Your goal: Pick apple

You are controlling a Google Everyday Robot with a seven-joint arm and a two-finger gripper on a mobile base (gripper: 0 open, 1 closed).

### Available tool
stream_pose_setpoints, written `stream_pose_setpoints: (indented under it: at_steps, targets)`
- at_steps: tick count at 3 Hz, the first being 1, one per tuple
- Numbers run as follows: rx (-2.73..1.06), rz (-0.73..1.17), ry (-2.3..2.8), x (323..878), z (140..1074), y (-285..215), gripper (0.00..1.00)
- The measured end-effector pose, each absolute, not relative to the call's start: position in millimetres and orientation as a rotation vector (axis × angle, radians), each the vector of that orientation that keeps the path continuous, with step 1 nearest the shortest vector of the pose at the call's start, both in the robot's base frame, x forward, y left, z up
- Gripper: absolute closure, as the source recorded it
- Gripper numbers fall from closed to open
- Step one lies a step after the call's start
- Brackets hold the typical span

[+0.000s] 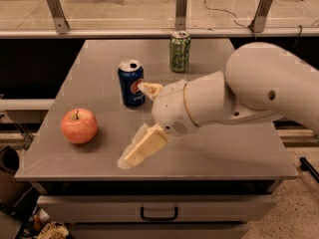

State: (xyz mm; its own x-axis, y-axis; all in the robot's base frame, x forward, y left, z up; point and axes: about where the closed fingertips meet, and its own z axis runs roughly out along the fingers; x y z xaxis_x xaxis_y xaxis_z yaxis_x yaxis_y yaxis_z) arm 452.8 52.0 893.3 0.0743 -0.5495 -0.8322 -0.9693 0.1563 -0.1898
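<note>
The apple (79, 126) is round and red-pink with a short stem. It sits upright on the grey table (224, 153) near its left front edge. My gripper (133, 123) is to the right of the apple, low over the table and apart from the fruit. Its two cream fingers are spread wide: one fingertip (148, 88) is beside the blue can, the other (139, 151) is near the table's front. Nothing is between them. The white arm comes in from the right.
A blue Pepsi can (131, 82) stands upright just behind the gripper, close to the upper finger. A green soda can (179, 51) stands at the back centre. A drawer with a handle (158, 214) is under the tabletop. A railing runs behind the table.
</note>
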Motion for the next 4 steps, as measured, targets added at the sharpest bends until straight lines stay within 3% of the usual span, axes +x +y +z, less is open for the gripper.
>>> stream_pose_setpoints:
  at_steps: [4]
  targets:
    - [-1.502, 0.773, 1.525, 452, 880, 156, 0.00]
